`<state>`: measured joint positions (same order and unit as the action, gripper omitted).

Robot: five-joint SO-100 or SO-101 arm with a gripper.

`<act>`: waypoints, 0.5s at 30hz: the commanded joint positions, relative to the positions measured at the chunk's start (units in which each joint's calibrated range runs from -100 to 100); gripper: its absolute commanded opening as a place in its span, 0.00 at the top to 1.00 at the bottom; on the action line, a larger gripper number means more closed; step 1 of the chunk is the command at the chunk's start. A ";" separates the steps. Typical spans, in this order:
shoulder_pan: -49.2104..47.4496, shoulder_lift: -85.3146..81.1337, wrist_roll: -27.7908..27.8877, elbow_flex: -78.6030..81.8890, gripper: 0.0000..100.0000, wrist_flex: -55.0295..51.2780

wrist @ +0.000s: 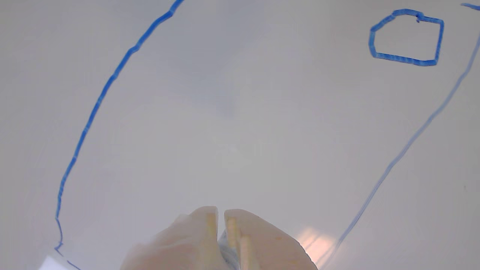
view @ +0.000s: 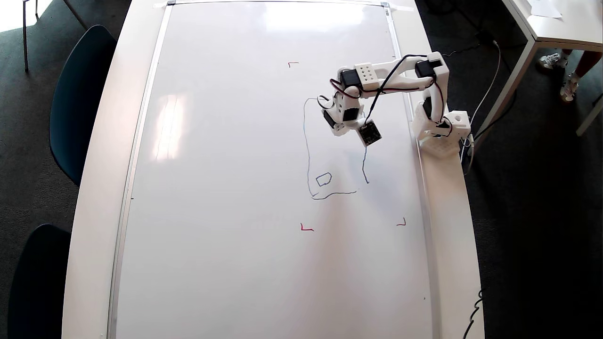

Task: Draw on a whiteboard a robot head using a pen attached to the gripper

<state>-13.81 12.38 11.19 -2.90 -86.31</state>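
The whiteboard (view: 226, 188) fills the table in the overhead view. On it is the robot head (view: 308, 155), drawn in thin blue line: a long left side, a bottom stroke, a long right stroke and one small box (view: 323, 179). My gripper (view: 335, 123) hangs over the upper part of the outline, between its side lines. In the wrist view the gripper (wrist: 221, 213) comes in from the bottom edge with its jaws nearly together. A pale sliver of the pen (wrist: 226, 255) shows in the slit; its tip is hidden. The outline (wrist: 108, 80) and the box (wrist: 407, 37) lie ahead on the whiteboard (wrist: 240, 131).
The arm's base (view: 443, 136) stands on the table rim right of the board, with cables trailing off the edge. Red corner marks (view: 306, 228) sit around the drawing. Dark chairs (view: 80, 94) stand at the left; another table (view: 551, 28) is at the upper right.
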 commanded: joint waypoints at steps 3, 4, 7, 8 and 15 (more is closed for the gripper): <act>0.24 1.90 0.23 -1.09 0.99 1.51; 0.54 2.66 0.23 -1.37 0.99 2.64; 1.50 3.17 0.23 -1.55 0.99 2.81; 1.72 3.17 0.23 -1.55 0.99 2.90; 3.49 3.42 1.40 -1.64 0.99 3.25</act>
<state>-11.16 16.18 12.03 -2.90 -83.57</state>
